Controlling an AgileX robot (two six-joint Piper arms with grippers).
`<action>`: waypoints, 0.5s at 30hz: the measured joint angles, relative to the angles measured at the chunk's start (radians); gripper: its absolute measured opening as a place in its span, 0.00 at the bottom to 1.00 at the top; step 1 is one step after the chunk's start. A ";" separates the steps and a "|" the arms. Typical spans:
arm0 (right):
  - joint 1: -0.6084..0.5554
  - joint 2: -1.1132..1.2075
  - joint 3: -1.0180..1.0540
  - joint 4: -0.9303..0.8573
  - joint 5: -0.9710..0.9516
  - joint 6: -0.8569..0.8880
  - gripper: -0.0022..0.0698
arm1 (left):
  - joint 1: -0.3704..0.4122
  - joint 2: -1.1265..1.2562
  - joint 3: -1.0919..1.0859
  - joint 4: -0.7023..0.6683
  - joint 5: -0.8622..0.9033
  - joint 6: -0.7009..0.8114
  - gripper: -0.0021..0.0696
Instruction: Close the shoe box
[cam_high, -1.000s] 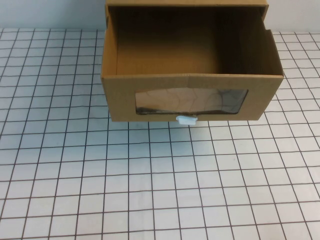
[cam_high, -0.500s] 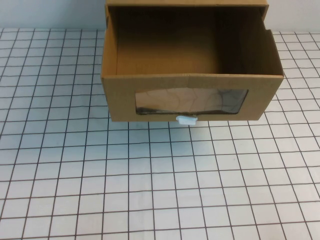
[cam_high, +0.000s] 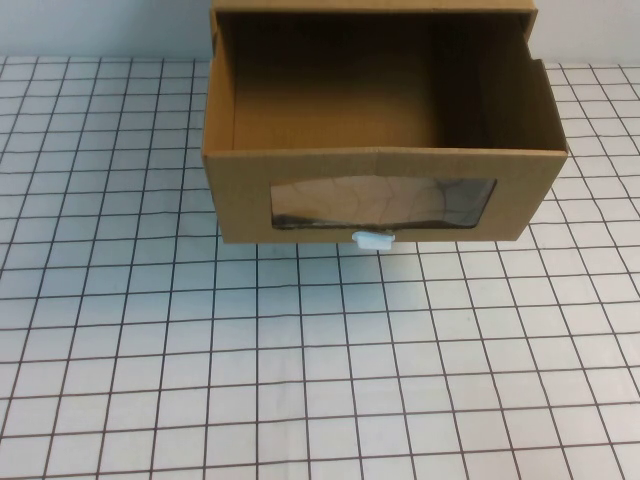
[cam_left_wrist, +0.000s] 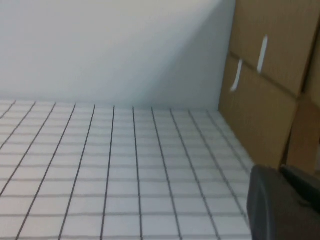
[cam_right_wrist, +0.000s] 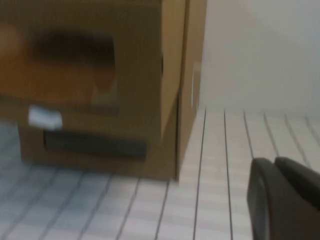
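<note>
The shoe box (cam_high: 380, 165) is a brown cardboard drawer at the far middle of the gridded table. It stands pulled well out of its sleeve (cam_high: 372, 6), and its inside is bare. Its front has a clear window (cam_high: 385, 202) and a small white pull tab (cam_high: 373, 239) at the bottom edge. The right wrist view shows the front (cam_right_wrist: 140, 75) and tab (cam_right_wrist: 45, 117). The left wrist view shows the box's side (cam_left_wrist: 265, 65). Neither gripper shows in the high view. My left gripper (cam_left_wrist: 281, 170) and right gripper (cam_right_wrist: 274, 161) are shut, empty and apart from the box.
A second cardboard box (cam_right_wrist: 95, 152) with a dark window sits under the shoe box. A white wall (cam_left_wrist: 115, 50) stands behind the table. The white gridded tabletop (cam_high: 320, 360) stretches in front of the box.
</note>
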 joint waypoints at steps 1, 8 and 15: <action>0.000 0.000 0.000 0.000 -0.076 0.000 0.01 | 0.000 0.000 0.000 -0.002 -0.032 -0.026 0.02; 0.000 0.000 0.000 0.000 -0.451 0.000 0.01 | 0.000 0.000 0.000 -0.004 -0.304 -0.155 0.02; 0.000 0.000 0.000 0.000 -0.525 0.000 0.01 | 0.000 0.000 0.000 -0.004 -0.332 -0.162 0.02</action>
